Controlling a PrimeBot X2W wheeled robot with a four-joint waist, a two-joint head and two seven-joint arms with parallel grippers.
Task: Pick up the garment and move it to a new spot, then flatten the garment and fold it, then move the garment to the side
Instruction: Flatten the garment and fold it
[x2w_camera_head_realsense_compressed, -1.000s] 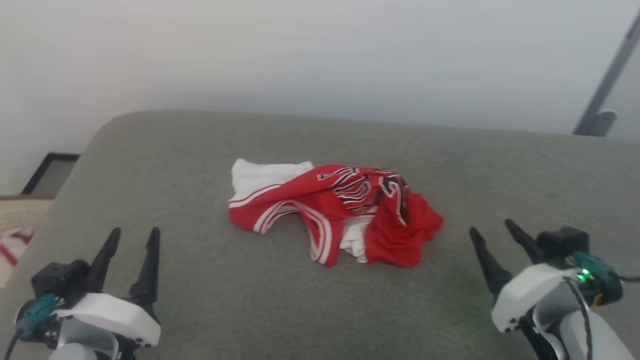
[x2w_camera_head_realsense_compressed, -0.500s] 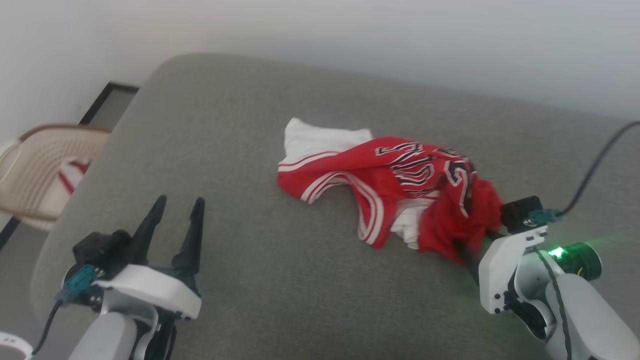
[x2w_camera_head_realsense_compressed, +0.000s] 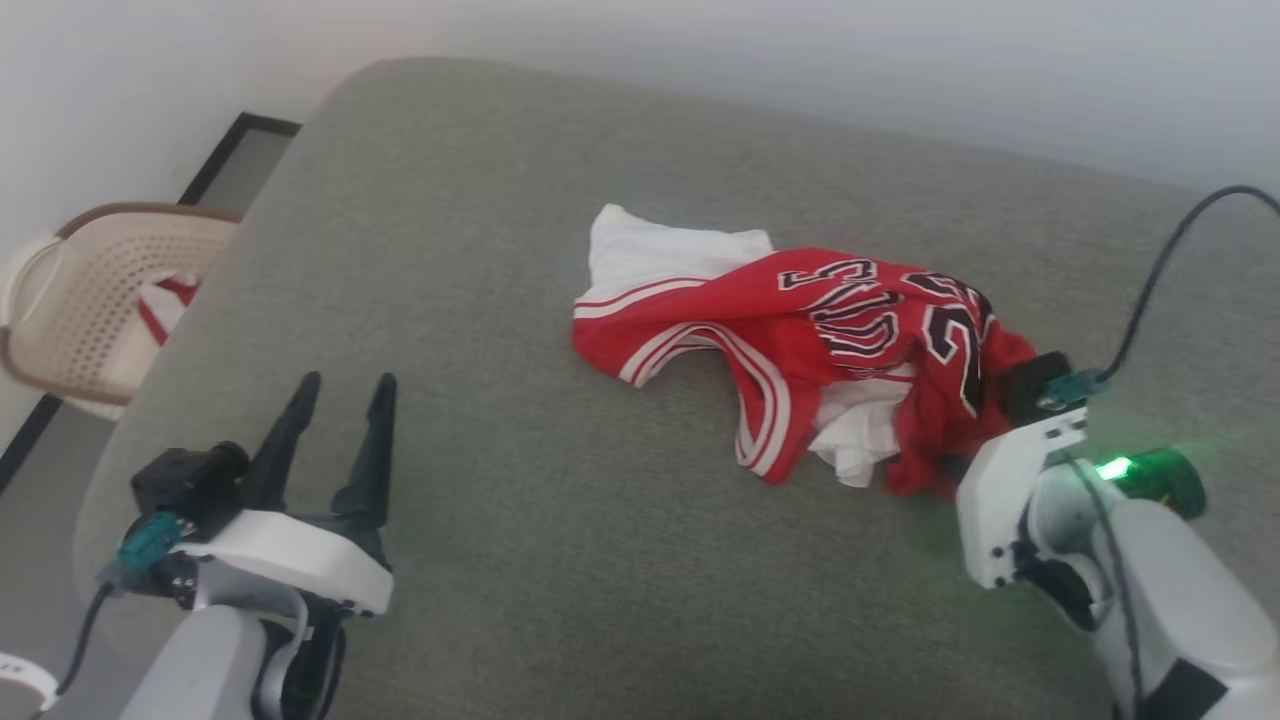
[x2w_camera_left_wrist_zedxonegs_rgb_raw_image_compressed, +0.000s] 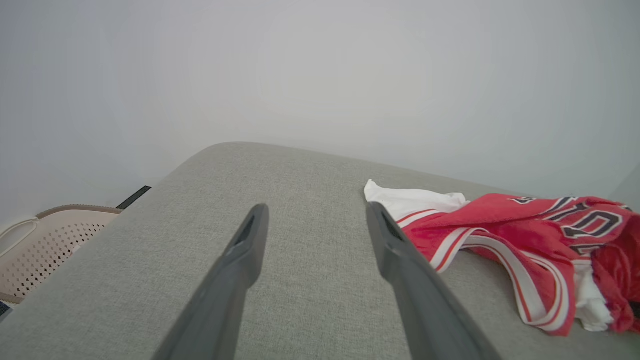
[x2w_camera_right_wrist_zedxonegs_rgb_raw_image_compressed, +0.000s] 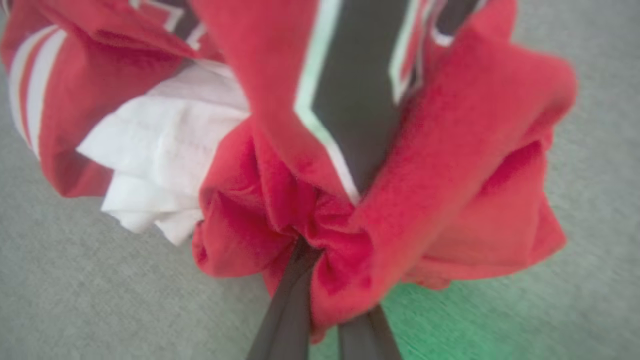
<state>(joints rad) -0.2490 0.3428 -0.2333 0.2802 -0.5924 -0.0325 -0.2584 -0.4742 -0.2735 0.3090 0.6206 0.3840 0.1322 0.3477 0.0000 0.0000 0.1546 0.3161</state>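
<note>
The garment (x2w_camera_head_realsense_compressed: 800, 330), a red jersey with white panels, striped trim and black numerals, lies crumpled on the grey cushion (x2w_camera_head_realsense_compressed: 550, 560). My right gripper (x2w_camera_head_realsense_compressed: 955, 455) is at its near right end, fingers buried in the red folds. In the right wrist view the two dark fingers (x2w_camera_right_wrist_zedxonegs_rgb_raw_image_compressed: 287, 310) meet inside the bunched garment (x2w_camera_right_wrist_zedxonegs_rgb_raw_image_compressed: 450, 175), shut on it. My left gripper (x2w_camera_head_realsense_compressed: 348, 380) hovers open over the cushion's front left, well clear of the cloth. In the left wrist view its gripper (x2w_camera_left_wrist_zedxonegs_rgb_raw_image_compressed: 316, 207) holds nothing, with the garment (x2w_camera_left_wrist_zedxonegs_rgb_raw_image_compressed: 500, 235) to the right.
A beige perforated basket (x2w_camera_head_realsense_compressed: 90, 300) stands on the floor left of the cushion, with a white cloth with red stripes (x2w_camera_head_realsense_compressed: 165, 305) in it. A pale wall runs behind the cushion. A black cable (x2w_camera_head_realsense_compressed: 1160, 270) arcs up from my right wrist.
The head camera has tilted and turned. My right gripper has pushed forward into the garment's right end and closed on the fabric. The left gripper stays open.
</note>
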